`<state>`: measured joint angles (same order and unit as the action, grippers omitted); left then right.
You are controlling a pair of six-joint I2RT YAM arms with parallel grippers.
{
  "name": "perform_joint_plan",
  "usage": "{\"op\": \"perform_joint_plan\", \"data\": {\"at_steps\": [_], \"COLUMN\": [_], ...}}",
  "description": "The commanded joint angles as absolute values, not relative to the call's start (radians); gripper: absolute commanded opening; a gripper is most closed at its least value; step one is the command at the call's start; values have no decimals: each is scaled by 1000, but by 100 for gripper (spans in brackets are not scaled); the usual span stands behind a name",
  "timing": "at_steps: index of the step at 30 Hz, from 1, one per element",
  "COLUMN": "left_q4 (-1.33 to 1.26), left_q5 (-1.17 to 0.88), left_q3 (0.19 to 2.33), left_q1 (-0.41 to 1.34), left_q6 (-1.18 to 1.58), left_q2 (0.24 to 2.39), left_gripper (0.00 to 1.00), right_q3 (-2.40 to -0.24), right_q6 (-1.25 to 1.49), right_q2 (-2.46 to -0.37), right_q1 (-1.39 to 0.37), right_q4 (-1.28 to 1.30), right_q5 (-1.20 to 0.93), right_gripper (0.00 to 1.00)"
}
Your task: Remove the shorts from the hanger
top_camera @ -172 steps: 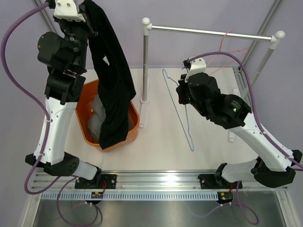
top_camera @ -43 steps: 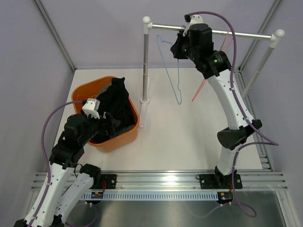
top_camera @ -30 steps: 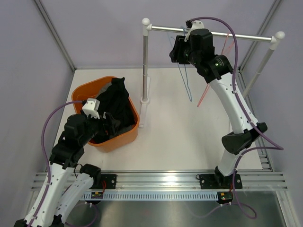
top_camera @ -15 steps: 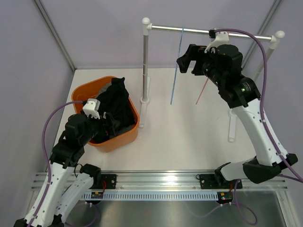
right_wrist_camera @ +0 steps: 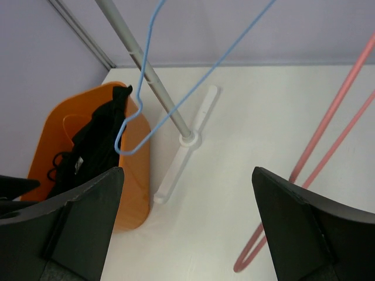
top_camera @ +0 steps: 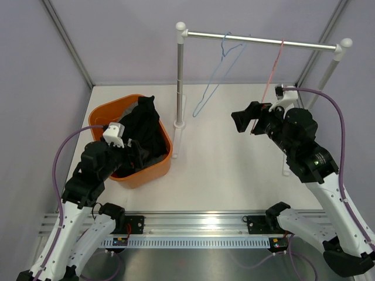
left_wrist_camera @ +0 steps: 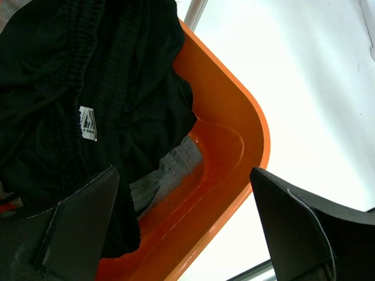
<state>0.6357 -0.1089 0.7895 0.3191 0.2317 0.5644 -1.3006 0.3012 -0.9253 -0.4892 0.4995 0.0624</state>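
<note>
Right gripper (top_camera: 239, 122) hung above the table (top_camera: 222, 175) just beside the lower end of the pink hanger (top_camera: 270, 70). Both that hanger and the blue hanger (top_camera: 214, 79) hung bare on the rail (top_camera: 263, 41). The black shorts (top_camera: 143, 126) lay heaped in the orange bin (top_camera: 146, 175), and a strip of the grey shorts (left_wrist_camera: 176, 170) showed beneath them, so I judged the removal done and only the clearing of the arms left. To do that well, I would draw the right arm back away from the pink wire without brushing it. I would raise the left gripper (top_camera: 136, 153) straight up so that no cloth came with it. Both grippers stood with jaws spread fully wide, the right touching nothing. The left was poised over the bin's contents and gripped nothing.
</note>
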Motion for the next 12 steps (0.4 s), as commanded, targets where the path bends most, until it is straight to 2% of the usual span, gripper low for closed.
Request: {"op": "perform_joint_plan", "data": {"at_steps": [1, 6, 12], "left_q4": [611, 611, 601], "left_q5": [-121, -132, -135], "left_q3": [796, 790, 776], "left_q1": [324, 324, 325], "left_q6": [219, 218, 219], "left_q2": [563, 549, 515], "left_gripper": [99, 99, 99], "right_q3": [-1192, -1063, -1046], "right_q6": [325, 316, 310], "right_q2": [-858, -747, -715], "right_q1": [-483, -483, -485], "right_q4": [460, 416, 407], "right_q5": [55, 67, 68], "right_gripper": [99, 100, 100]}}
